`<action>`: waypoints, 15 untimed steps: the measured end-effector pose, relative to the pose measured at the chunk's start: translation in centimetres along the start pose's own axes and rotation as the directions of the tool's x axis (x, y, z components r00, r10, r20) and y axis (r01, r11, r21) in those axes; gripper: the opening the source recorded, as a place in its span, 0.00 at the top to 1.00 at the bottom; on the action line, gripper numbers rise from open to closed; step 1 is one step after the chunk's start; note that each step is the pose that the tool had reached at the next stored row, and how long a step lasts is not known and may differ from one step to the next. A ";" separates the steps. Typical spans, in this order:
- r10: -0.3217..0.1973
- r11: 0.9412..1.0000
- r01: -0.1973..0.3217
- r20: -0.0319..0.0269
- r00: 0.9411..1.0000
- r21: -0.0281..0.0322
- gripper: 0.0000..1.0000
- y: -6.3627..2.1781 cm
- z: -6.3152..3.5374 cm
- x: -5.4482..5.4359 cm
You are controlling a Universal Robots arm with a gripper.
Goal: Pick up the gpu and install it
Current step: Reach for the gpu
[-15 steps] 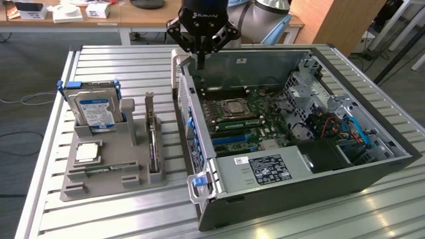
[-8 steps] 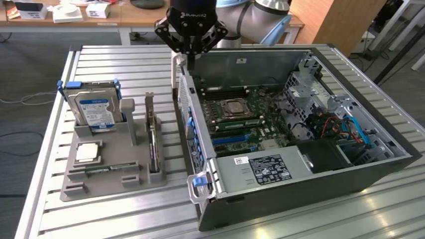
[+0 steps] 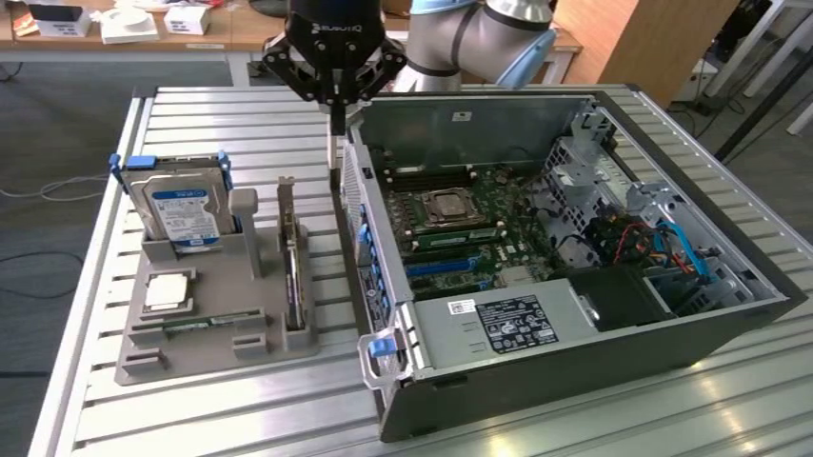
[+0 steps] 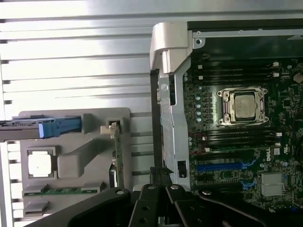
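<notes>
Hovering | jaws clenched, empty, above case (image 3: pixel 572 376) edge | gpu (image 3: pixel 292 267) upright in holder (image 3: pixel 190 357), open gap to case

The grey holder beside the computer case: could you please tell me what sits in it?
An upright hard drive, a flat processor chip, a memory stick and the gpu on edge. The holder covers the upright ones' lower edges.

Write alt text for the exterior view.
A robot arm's shut gripper hangs over the gap between an open computer case and a gray parts holder on a slatted metal table. The gpu stands on edge in the holder, near an upright hard drive.
</notes>
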State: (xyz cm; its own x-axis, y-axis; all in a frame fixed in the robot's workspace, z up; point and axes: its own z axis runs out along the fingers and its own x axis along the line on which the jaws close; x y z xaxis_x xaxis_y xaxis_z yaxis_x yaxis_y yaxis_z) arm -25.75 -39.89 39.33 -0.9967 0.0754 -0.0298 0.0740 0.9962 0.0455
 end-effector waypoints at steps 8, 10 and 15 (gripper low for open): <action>0.000 1.000 0.000 0.002 1.000 0.000 0.89 -0.21 -0.09 2.8; 0.000 1.000 0.000 0.002 1.000 0.000 0.89 -0.25 -0.11 3.4; 0.000 1.000 0.000 0.003 1.000 0.000 0.89 -0.34 -0.15 4.6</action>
State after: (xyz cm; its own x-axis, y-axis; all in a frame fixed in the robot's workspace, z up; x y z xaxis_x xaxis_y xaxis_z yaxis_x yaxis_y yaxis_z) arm -30.40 -39.88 39.32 -0.9966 0.0755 -0.0328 0.0739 0.9962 0.0458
